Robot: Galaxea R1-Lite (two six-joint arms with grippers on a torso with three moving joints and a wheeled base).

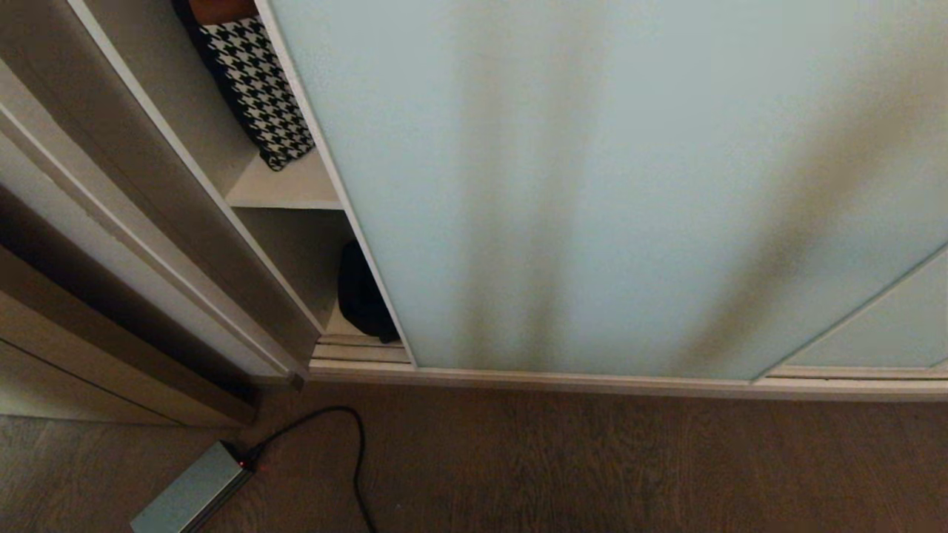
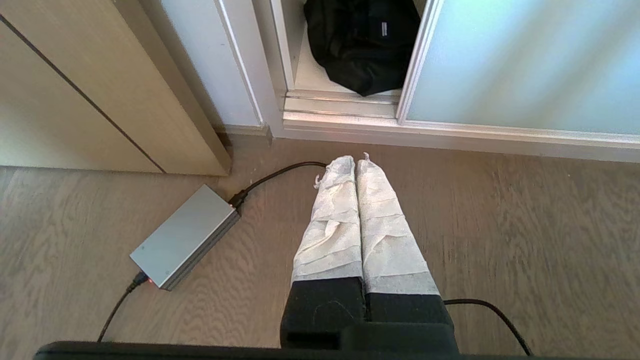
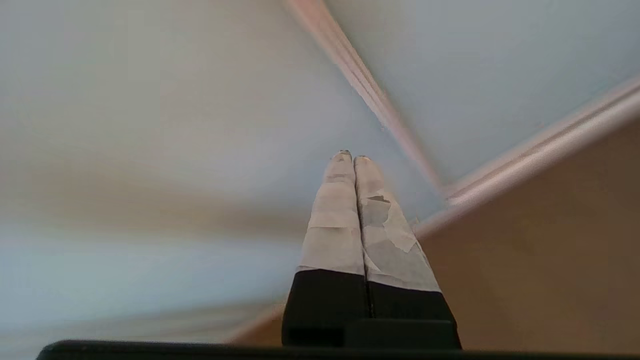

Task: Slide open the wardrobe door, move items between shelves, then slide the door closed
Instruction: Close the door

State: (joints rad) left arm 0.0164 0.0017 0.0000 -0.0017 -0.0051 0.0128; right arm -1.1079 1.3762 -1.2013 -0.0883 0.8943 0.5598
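The sliding wardrobe door, a wide panel of frosted pale blue-green glass in a slim cream frame, fills most of the head view. It is nearly shut, w/ only a narrow gap left open at the wardrobe's left end. A second glass panel overlaps it low at the far right. Brown wood-grain floor runs along the front, below the grooved floor track.

Through the gap, two levels show. On the upper white shelf leans a black-and-white houndstooth bag, its lower corner resting on the board. On the bottom board of the wardrobe sits a soft black fabric bag w/ a small white label, partly hidden behind the door's edge.

On the floor to the left lies a grey metal power brick w/ a red light and a black cable curling away from it.

Neither arm shows in the head view. The left gripper hangs over bare floor, short of the track, its tape-wrapped fingers pressed together, holding nothing. The right gripper points at the frosted glass near where the two panels meet; its taped fingers are likewise closed tight and empty. Whether the tips touch the glass can't be told; that view is blurred.
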